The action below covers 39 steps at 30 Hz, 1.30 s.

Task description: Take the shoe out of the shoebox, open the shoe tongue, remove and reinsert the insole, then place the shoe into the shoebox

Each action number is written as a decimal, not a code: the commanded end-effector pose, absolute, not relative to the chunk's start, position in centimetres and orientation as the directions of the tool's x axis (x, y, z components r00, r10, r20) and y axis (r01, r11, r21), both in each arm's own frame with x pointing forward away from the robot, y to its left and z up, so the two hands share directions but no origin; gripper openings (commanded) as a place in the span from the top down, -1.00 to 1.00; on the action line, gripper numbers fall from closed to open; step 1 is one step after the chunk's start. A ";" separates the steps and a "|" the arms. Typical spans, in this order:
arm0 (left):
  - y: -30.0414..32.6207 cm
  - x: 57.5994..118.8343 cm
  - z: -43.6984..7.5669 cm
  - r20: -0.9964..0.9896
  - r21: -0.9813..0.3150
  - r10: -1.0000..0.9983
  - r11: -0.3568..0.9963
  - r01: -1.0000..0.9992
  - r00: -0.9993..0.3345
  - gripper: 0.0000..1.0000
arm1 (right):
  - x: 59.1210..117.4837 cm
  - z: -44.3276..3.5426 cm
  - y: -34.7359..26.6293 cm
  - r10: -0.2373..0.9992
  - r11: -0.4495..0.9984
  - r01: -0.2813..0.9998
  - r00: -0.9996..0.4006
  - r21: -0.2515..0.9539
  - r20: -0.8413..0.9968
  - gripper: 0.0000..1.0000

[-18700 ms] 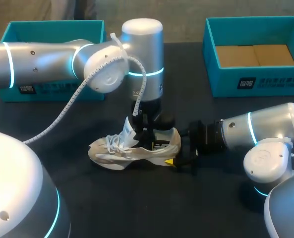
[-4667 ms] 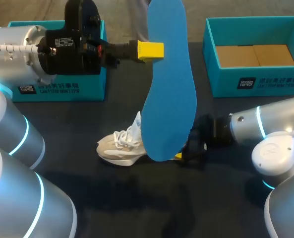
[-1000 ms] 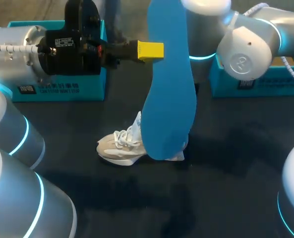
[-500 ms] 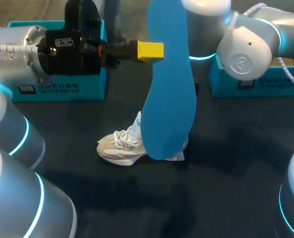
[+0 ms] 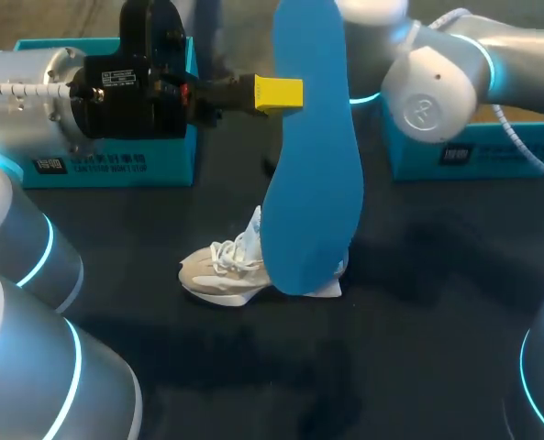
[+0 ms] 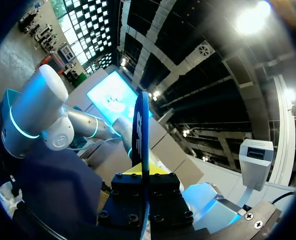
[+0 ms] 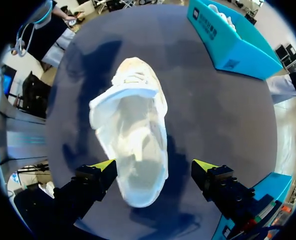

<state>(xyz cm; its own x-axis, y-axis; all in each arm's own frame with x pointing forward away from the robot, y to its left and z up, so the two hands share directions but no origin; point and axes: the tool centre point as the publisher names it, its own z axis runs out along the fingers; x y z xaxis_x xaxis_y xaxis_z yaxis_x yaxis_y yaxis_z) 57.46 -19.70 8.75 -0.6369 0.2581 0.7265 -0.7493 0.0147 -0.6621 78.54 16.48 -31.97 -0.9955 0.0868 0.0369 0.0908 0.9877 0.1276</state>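
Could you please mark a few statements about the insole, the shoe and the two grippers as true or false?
1. The left gripper is shut on the blue insole. True.
2. The shoe lies inside a shoebox. False: it stands on the dark table.
3. The right gripper is open, with the shoe ahead of it. True.
4. The insole sits inside the shoe. False: the left gripper holds it up, outside the shoe.

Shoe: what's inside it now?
The shoe looks empty; only pale lining shows. The blue insole is out, held in the left gripper. The tongue hides the toe end.
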 end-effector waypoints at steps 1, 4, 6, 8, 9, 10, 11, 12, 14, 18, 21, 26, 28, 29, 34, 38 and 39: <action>-19.9 56.9 8.7 0.727 -0.660 0.254 0.005 -0.751 -0.638 1.00 | 79.7 -34.0 17.8 0.079 0.990 0.085 -0.995 0.109 0.055 -1.00; -19.9 56.9 8.7 0.727 -0.660 0.254 0.005 -0.751 -0.638 1.00 | 79.9 -34.8 17.7 0.079 0.991 0.085 -0.995 0.104 0.057 -1.00; -19.9 56.9 8.7 0.727 -0.660 0.254 0.005 -0.751 -0.638 1.00 | 79.9 -35.3 17.6 0.082 0.991 0.088 -0.995 0.103 0.062 -1.00; -19.9 56.9 8.7 0.727 -0.660 0.254 0.005 -0.751 -0.638 1.00 | 79.9 -35.6 17.6 0.082 0.991 0.089 -0.995 0.102 0.065 -1.00; -19.9 56.9 8.7 0.727 -0.660 0.254 0.005 -0.751 -0.638 1.00 | 79.9 -35.7 17.6 0.082 0.991 0.089 -0.994 0.102 0.066 -1.00; -19.9 56.9 8.7 0.727 -0.660 0.254 0.005 -0.751 -0.638 1.00 | 79.8 -35.9 17.6 0.082 0.991 0.088 -0.994 0.100 0.067 -1.00; -19.9 56.9 8.7 0.727 -0.660 0.254 0.005 -0.751 -0.638 1.00 | 79.8 -36.0 17.6 0.084 0.991 0.091 -0.994 0.099 0.070 -1.00; -19.9 56.9 8.7 0.727 -0.660 0.254 0.005 -0.751 -0.638 1.00 | 79.8 -36.2 17.5 0.086 0.991 0.093 -0.994 0.099 0.072 -1.00; -19.9 56.9 8.7 0.727 -0.660 0.254 0.005 -0.751 -0.638 1.00 | 79.7 -36.4 17.4 0.092 0.989 0.100 -0.993 0.111 0.075 -1.00; -19.9 56.9 8.7 0.727 -0.660 0.254 0.005 -0.751 -0.638 1.00 | 79.7 -36.4 17.2 0.100 0.985 0.108 -0.993 0.135 0.063 -1.00; -19.9 56.9 8.7 0.727 -0.660 0.254 0.005 -0.751 -0.638 1.00 | 79.6 -36.4 17.0 0.104 0.983 0.111 -0.993 0.144 0.058 -1.00; -19.9 56.9 8.7 0.727 -0.660 0.254 0.005 -0.751 -0.638 1.00 | 79.5 -36.4 16.6 0.096 0.986 0.103 -0.994 0.134 0.055 -1.00; -19.9 56.9 8.7 0.727 -0.660 0.254 0.005 -0.751 -0.638 1.00 | 79.3 -36.5 16.4 0.098 0.987 0.105 -0.993 0.119 0.060 -1.00; -19.9 56.9 8.7 0.727 -0.660 0.254 0.005 -0.751 -0.638 1.00 | 79.3 -36.5 16.3 0.099 0.987 0.106 -0.993 0.117 0.062 -1.00; -19.9 56.9 8.7 0.727 -0.660 0.254 0.005 -0.751 -0.638 1.00 | 79.2 -36.4 15.8 0.111 0.987 0.117 -0.992 0.108 0.063 -1.00; -19.9 56.9 8.7 0.727 -0.660 0.254 0.005 -0.751 -0.638 1.00 | 79.0 -36.6 15.6 0.117 0.988 0.123 -0.991 0.096 0.071 -1.00; -19.9 56.9 8.7 0.727 -0.660 0.254 0.005 -0.751 -0.638 1.00 | 79.0 -36.7 15.5 0.121 0.987 0.127 -0.990 0.094 0.075 -1.00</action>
<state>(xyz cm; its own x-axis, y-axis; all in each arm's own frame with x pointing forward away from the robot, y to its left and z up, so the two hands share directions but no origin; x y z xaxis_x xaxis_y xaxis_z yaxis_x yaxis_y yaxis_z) 57.46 -19.69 8.75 -0.6369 0.2581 0.7265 -0.7493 0.0146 -0.6621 79.11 15.56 -36.60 -0.9903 0.1171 0.0753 0.1241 0.9877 0.0954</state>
